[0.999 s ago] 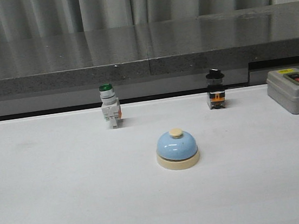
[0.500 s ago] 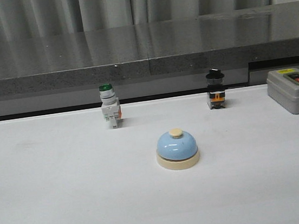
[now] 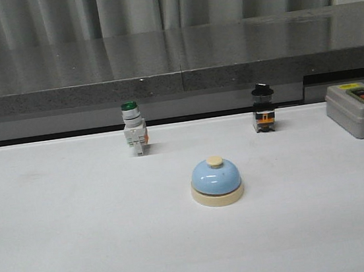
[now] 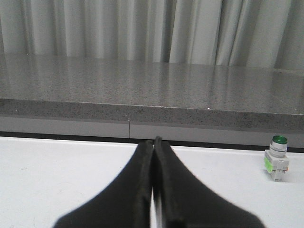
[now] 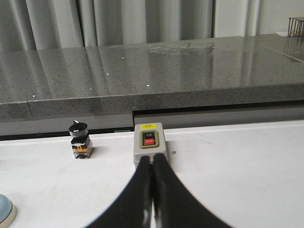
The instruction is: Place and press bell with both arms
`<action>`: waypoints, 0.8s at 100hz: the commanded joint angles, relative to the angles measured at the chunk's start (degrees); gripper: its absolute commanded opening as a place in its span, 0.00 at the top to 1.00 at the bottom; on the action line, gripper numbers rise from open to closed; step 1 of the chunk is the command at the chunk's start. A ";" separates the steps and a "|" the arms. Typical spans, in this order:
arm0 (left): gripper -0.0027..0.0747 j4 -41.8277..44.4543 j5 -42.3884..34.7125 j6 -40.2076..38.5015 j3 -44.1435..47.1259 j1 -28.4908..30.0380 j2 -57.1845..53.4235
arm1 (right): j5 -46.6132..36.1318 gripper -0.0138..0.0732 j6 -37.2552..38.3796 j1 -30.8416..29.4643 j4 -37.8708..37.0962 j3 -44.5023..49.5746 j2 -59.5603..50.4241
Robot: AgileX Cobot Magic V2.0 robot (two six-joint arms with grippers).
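Observation:
The bell, with a light-blue dome, cream base and cream knob, stands upright in the middle of the white table. Its edge shows at the border of the right wrist view. Neither arm shows in the front view. In the left wrist view my left gripper is shut and empty above the table, with the bell out of view. In the right wrist view my right gripper is shut and empty, its tips in front of the grey box.
A green-capped white push-button switch stands at the back left and shows in the left wrist view. A black selector switch stands back right. A grey box with a red button sits far right. A dark stone ledge runs behind.

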 commanded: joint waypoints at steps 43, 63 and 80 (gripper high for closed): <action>0.99 -0.45 -4.36 -0.53 2.40 -0.44 -1.74 | 5.50 0.91 -0.04 -0.23 1.09 -24.64 34.83; 0.99 -0.45 -4.36 -0.53 2.40 -0.44 -1.74 | 2.56 0.91 -0.04 0.37 3.10 -32.28 46.17; 0.99 -0.45 -4.36 -0.53 2.40 -0.44 -1.74 | 8.07 0.91 -0.16 5.52 3.10 -41.91 55.76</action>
